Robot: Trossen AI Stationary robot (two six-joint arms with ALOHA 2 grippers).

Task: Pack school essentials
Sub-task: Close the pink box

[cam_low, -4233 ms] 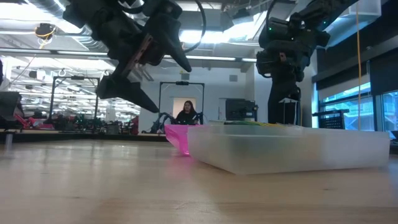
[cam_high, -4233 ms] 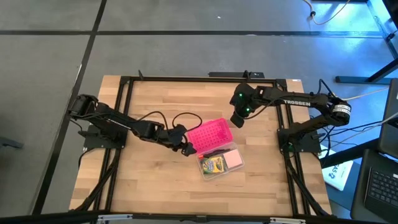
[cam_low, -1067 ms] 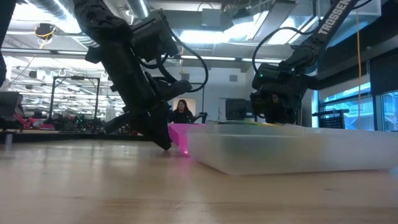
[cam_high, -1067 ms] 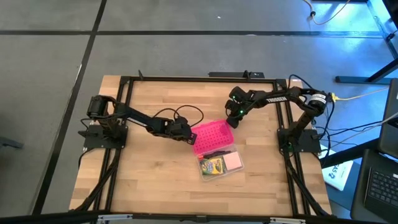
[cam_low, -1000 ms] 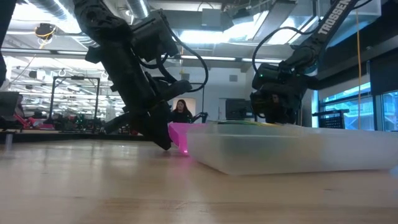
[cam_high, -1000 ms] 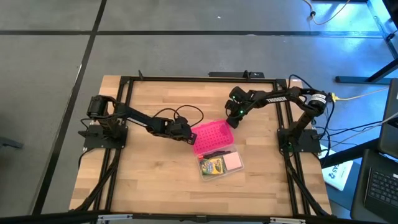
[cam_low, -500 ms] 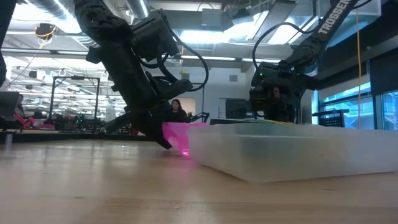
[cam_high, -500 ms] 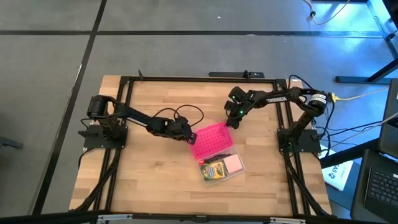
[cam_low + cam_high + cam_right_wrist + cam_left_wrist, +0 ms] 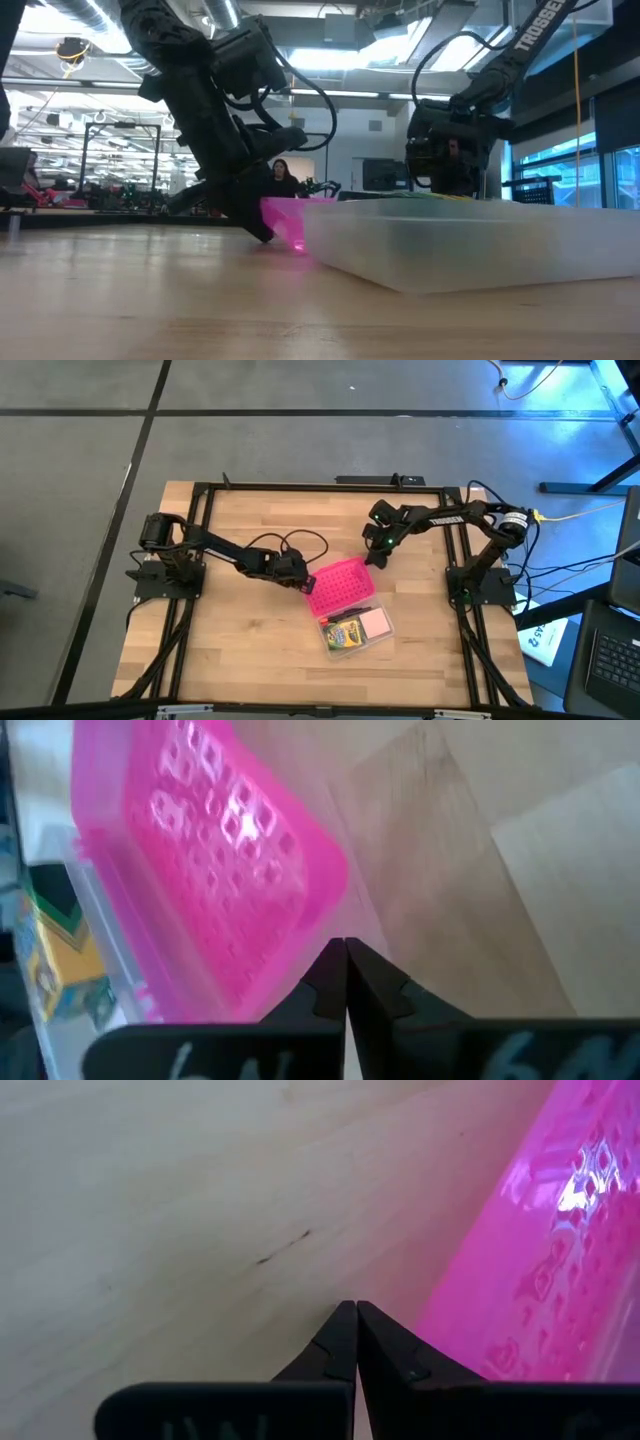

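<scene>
Clear rectangular plastic case now skewed on the wooden counter toward 5 o'clock, nudged since a second back. Pink perforated lid still folded open beyond its far edge, not down. Inside, at the near half: green-yellow crayon box and pink sticky-note pad (other stationery too small to tell). Left hand pressed shut with nothing between the fingers, tip at the lid's 9 o'clock edge. Right hand likewise closed and empty, drawn slightly off the lid's 1 o'clock corner. Packing apparently done; lid closing probably the remaining step.
</scene>
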